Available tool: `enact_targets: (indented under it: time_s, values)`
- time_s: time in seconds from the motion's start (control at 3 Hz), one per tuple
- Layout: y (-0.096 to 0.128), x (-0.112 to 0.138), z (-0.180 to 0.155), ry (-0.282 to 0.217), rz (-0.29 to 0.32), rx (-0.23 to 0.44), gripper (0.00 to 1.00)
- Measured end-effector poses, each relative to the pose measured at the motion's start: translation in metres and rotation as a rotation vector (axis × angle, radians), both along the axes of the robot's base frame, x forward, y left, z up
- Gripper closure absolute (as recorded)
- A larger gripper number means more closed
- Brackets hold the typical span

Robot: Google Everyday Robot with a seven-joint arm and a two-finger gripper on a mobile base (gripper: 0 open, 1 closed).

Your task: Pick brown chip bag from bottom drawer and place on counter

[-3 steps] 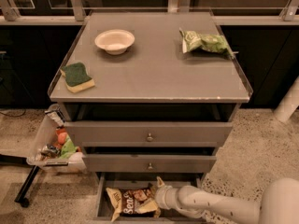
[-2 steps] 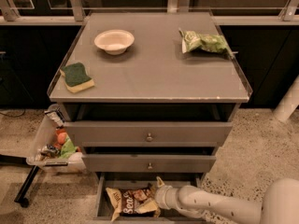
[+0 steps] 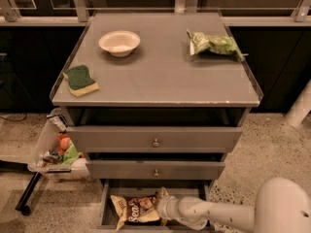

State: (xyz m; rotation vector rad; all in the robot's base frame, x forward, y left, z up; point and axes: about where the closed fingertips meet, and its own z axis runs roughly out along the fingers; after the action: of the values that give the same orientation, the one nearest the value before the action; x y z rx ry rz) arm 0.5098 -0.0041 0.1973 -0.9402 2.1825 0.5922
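Note:
The brown chip bag (image 3: 137, 208) lies in the open bottom drawer (image 3: 108, 204), dark brown with tan ends and white lettering. My gripper (image 3: 163, 204) reaches into the drawer from the lower right, at the bag's right end, on the white arm. The arm's wrist hides where the gripper meets the bag. The counter (image 3: 160, 72) is the flat grey top of the cabinet, above the two knobbed drawers.
On the counter sit a white bowl (image 3: 119, 42) at the back left, a green-and-yellow sponge (image 3: 80, 80) at the front left, and a green chip bag (image 3: 213, 43) at the back right. A bin with colourful items (image 3: 57, 149) hangs on the cabinet's left side.

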Motion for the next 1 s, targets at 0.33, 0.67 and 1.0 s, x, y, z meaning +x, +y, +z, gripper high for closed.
enact_targets:
  time_s: [0.33,0.67,1.0]
  values:
    - [0.003,0.009,-0.019,-0.008,-0.05,-0.019,0.0]
    - [0.01,0.014,-0.032,-0.015,-0.076,-0.016,0.0]
    - [0.01,0.014,-0.033,-0.014,-0.077,-0.016,0.19]
